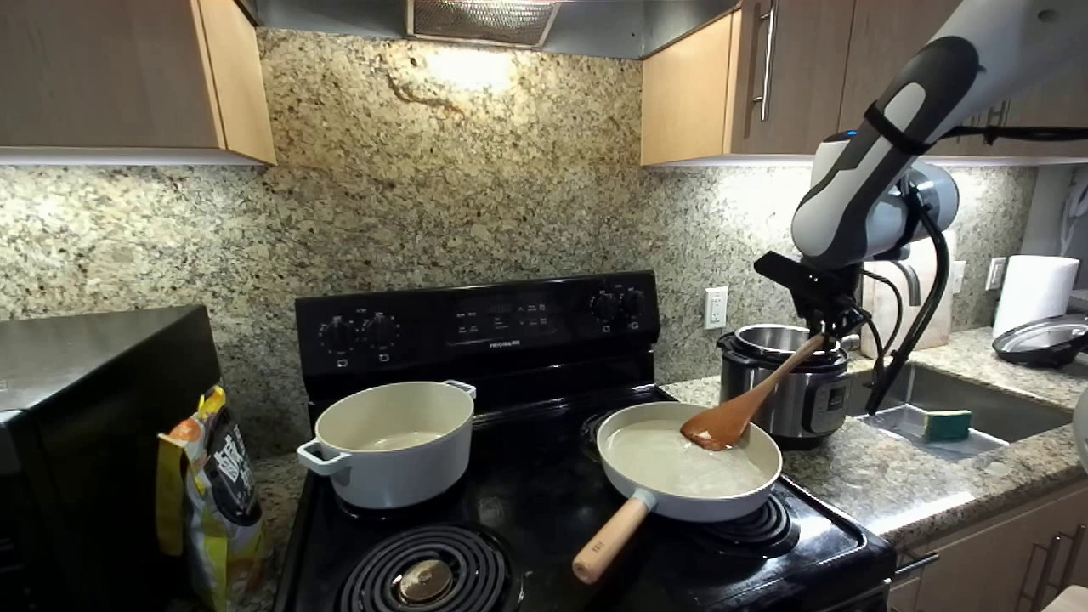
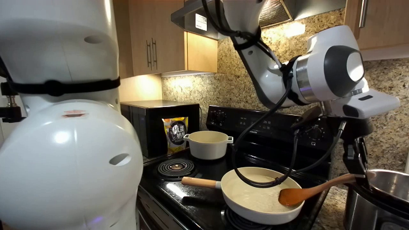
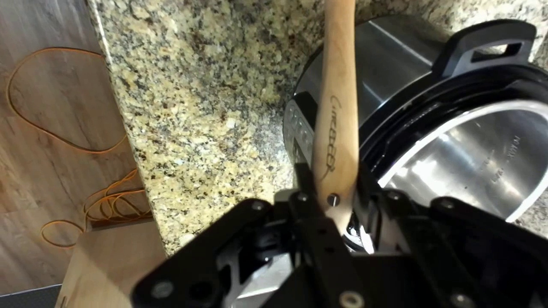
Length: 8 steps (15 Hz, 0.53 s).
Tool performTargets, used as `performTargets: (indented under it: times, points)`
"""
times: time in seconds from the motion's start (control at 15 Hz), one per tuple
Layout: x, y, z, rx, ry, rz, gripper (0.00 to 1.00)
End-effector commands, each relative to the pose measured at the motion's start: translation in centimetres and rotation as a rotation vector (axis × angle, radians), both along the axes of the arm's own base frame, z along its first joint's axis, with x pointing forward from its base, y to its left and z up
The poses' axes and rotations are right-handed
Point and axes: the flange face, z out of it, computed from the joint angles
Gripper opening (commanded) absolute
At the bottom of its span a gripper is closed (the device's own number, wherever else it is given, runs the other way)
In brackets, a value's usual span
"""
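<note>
My gripper (image 3: 336, 184) is shut on the handle end of a wooden spatula (image 3: 336, 98). The gripper also shows in both exterior views (image 1: 823, 327) (image 2: 359, 175). The spatula (image 1: 722, 421) tilts down, and its broad reddish-brown blade (image 2: 291, 196) lies inside the frying pan near the rim. I cannot tell how firmly the blade touches the pan bottom. The pale frying pan (image 1: 705, 507) has a wooden handle (image 1: 614, 540) and a shiny, wet-looking inside; it sits on a stove coil. The steel pressure cooker (image 3: 394, 55) stands open just below and beside my gripper.
A white two-handled pot (image 1: 399, 472) stands on the black stove (image 1: 544, 544), near a bare coil (image 1: 425, 582). A snack bag (image 1: 225, 501) leans by a black microwave (image 2: 134, 131). A sink (image 1: 1033, 408) with a sponge (image 1: 948, 425) lies beyond the cooker. Cabinets (image 1: 790, 76) hang overhead.
</note>
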Motion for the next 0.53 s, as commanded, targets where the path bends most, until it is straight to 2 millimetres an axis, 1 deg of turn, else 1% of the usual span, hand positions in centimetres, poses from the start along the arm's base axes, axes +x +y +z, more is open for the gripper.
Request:
performTargets:
  times: [0.0,0.27,0.47]
  points:
    - [1.0,1.4,1.0,-0.031,-0.010,-0.051,0.11]
    - [2.4,3.4,0.9,-0.056,-0.009,-0.065,0.11]
    - [3.2,5.4,0.5,-0.060,0.010,-0.040,0.12]
